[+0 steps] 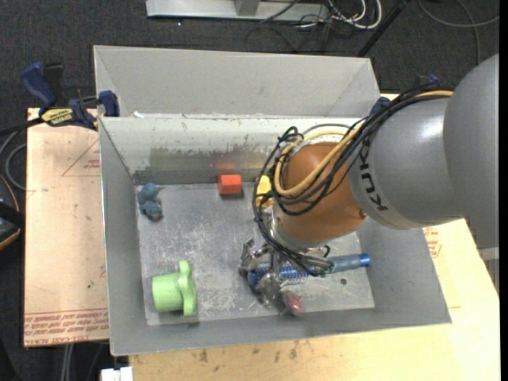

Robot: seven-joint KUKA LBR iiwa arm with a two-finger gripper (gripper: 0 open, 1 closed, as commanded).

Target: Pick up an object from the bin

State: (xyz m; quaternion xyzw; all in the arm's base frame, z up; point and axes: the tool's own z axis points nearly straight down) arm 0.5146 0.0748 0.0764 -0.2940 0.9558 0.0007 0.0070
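My gripper (267, 275) is low in the bin's front middle, under the orange dome on the wrist. It is down among a small cluster of things: a blue pen-like stick (349, 263) lying out to the right, a blue ridged piece (290, 275) right beside the gripper, and a small pinkish thing (293, 304) just in front of it. How the gripper stands on any of these is hidden by the clutter and the dome.
A light green cylinder with a flange (174, 290) lies at the front left. A blue-grey lump (149, 202) sits at the back left, and a small orange block (230, 184) rests against the back wall. The arm covers the bin's right side.
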